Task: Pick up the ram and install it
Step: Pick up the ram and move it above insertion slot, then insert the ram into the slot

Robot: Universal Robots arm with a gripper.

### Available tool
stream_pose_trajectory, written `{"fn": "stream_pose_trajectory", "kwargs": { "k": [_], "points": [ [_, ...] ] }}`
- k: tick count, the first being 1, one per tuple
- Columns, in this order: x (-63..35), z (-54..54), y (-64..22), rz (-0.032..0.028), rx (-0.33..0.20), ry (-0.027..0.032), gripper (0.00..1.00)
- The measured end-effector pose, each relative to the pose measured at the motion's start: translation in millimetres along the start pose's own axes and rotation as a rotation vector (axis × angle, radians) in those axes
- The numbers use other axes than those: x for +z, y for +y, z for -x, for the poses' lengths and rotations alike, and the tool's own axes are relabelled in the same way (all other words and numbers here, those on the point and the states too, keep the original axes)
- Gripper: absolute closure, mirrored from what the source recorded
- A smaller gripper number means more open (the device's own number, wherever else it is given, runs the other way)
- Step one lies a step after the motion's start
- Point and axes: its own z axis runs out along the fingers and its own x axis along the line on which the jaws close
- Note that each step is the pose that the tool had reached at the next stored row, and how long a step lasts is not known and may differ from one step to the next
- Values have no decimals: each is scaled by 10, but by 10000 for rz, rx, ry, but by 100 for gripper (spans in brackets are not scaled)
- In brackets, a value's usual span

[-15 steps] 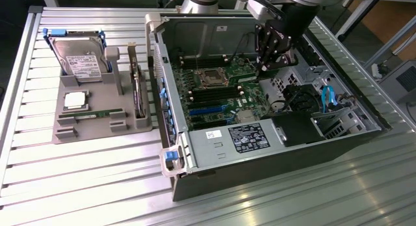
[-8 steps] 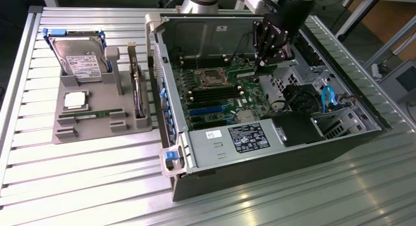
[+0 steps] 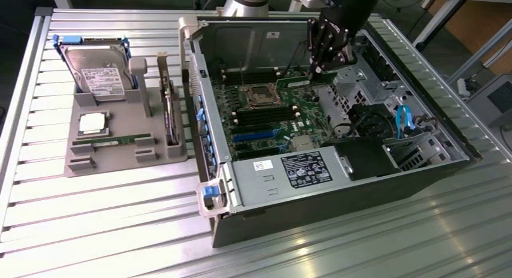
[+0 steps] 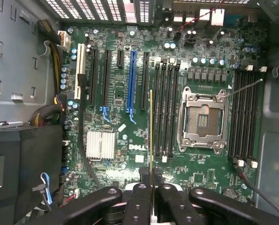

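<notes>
The gripper is seen above the open computer case, positioned over the motherboard near the far wall of the case in the exterior view. Its fingers are drawn nearly together and are clamped on the ram, which is presented edge-on in the wrist view as a thin yellowish line running out from between the pads. The stick is held clear above the board, roughly in line with the bank of black memory slots just beside the processor socket; contact with any slot cannot be confirmed. On the grey parts tray, to the exterior view's left of the case, a second memory stick is observed lying in its holder, with a hard drive standing behind it.
</notes>
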Motion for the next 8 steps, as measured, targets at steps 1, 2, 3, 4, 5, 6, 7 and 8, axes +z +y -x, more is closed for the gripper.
{"fn": "stream_pose_trajectory", "kwargs": {
  "k": [1, 2, 3, 4, 5, 6, 7, 8],
  "points": [
    [0, 0, 0, 0, 0, 0, 88],
    [0, 0, 0, 0, 0, 0, 88],
    [0, 0, 0, 0, 0, 0, 88],
    [0, 0, 3, 0, 1, 0, 88],
    [41, 10, 64, 0, 6, 1, 88],
    [84, 34, 98, 4, 56, 22, 88],
    [129, 56, 118, 9, 136, 42, 88],
    [152, 67, 126, 13, 186, 53, 88]
  ]
}}
